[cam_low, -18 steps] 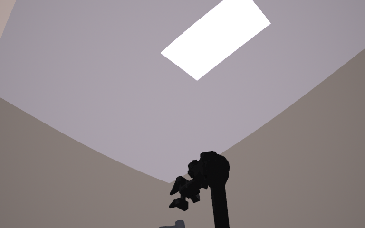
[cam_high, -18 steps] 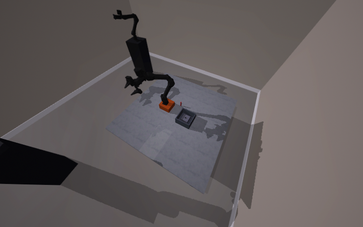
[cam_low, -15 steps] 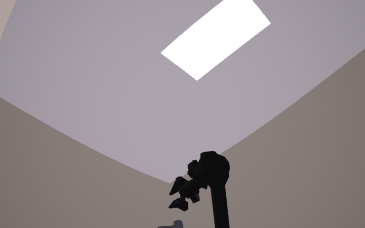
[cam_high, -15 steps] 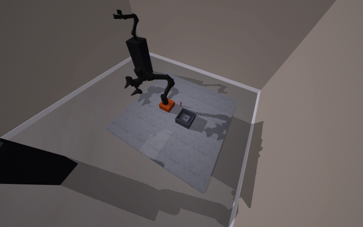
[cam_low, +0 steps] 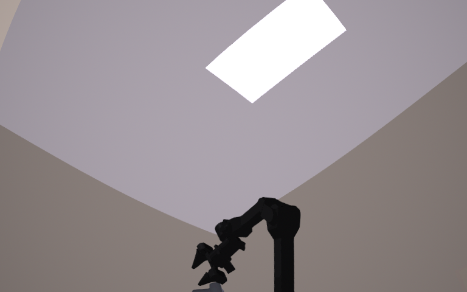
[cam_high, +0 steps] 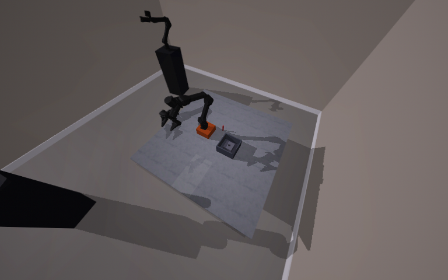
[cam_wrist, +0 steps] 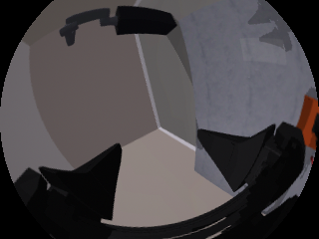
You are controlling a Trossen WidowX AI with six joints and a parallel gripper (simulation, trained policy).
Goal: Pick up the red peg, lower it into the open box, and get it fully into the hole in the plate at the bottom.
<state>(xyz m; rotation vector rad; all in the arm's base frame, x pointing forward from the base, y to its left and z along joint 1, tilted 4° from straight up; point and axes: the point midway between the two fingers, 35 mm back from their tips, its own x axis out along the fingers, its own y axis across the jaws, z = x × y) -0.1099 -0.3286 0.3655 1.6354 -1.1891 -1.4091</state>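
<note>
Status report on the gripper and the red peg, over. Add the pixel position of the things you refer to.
Gripper (cam_high: 167, 129) (cam_low: 195, 276) (cam_wrist: 159, 140) open, nothing held. Red peg (cam_high: 223, 128) outside the open box (cam_high: 224, 153), not in the hole. Nothing seen blocking the peg from above.

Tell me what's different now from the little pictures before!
The jaws moved: they are lower in the top view, and lower and further left in the exterior view. The arm bent along with them. Nothing was grabbed or let go; the jaws are wide open. The red peg, the box and the orange block stayed where they were.
</note>
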